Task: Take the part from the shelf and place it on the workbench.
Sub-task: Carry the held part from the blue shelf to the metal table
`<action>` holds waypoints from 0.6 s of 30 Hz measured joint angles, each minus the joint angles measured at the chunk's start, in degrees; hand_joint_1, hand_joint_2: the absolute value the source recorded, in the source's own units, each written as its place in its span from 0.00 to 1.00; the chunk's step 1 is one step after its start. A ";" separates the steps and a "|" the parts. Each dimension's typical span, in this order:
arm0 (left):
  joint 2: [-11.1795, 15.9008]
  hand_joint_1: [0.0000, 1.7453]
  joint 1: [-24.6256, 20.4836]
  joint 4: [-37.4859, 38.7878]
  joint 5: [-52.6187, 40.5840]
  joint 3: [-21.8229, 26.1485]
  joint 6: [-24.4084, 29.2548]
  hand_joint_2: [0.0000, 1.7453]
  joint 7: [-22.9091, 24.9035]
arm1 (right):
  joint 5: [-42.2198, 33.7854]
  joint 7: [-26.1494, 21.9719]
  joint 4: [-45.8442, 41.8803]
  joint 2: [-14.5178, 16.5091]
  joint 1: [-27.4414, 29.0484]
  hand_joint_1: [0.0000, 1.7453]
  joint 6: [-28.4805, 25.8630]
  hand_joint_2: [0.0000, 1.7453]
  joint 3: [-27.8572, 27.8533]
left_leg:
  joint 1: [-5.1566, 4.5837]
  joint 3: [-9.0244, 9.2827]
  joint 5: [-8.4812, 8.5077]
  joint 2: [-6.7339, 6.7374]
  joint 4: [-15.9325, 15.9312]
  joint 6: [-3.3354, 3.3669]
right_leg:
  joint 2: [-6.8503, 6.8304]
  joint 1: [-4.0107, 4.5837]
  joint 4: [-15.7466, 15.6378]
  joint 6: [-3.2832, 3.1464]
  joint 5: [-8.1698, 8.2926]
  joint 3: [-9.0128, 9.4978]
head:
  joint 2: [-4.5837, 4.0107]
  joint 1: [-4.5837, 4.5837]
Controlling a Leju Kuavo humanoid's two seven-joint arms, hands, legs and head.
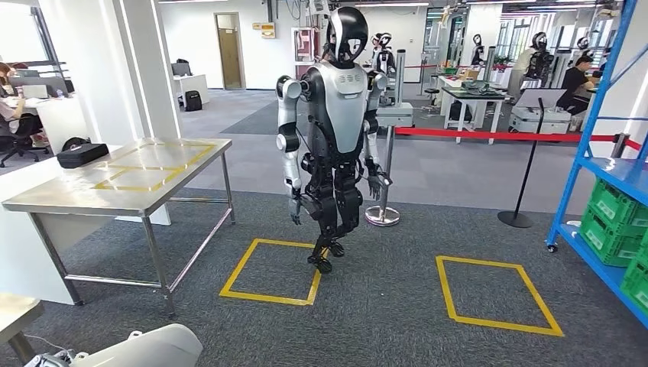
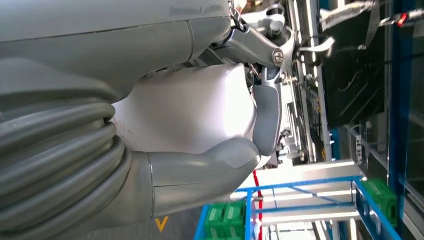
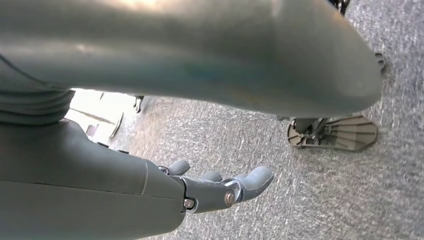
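**Part not identified; right hand empty**

Your right hand [image 3: 215, 192] hangs above the carpet [image 3: 310, 200], its fingers [image 3: 255, 179] apart and holding nothing. Your left hand [image 2: 210, 165] has thumb and a finger curved against a white glossy shape [image 2: 185, 107]; you cannot tell whether it grips it, or whether it is the part. The blue shelf [image 2: 300, 180] with green crates [image 2: 222, 217] stands beyond that hand.

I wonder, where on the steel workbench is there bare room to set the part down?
The workbench is bare across its yellow tape outlines, from the near edge up to its far edge. No corner is taken.
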 joint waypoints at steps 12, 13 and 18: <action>0.18 1.00 1.62 -3.00 0.05 3.84 0.44 1.00 -0.15 | 0.67 -0.24 0.02 0.10 0.11 0.00 0.19 0.00 0.03 | 0.62 -0.82 0.25 -9.31 0.71 -0.84 | 11.31 -0.95 0.37 0.55 1.17 -1.39 | 0.00 0.35; 0.41 1.00 1.87 -3.16 0.13 4.22 0.44 1.00 -0.22 | 0.71 -0.21 0.02 0.11 0.06 0.00 0.19 0.00 0.03 | 0.64 -1.07 0.38 -9.99 0.55 -1.28 | 10.74 -0.82 0.20 0.19 1.28 -1.27 | 0.00 0.33; 1.39 1.00 2.76 -3.42 0.29 5.86 0.55 1.00 -1.15 | 1.07 -0.06 0.02 0.30 0.04 0.00 0.26 0.00 0.01 | 0.40 -4.83 -4.11 -3.89 7.89 -2.52 | 6.85 -0.91 -0.48 -1.71 1.70 -0.85 | 0.00 -0.07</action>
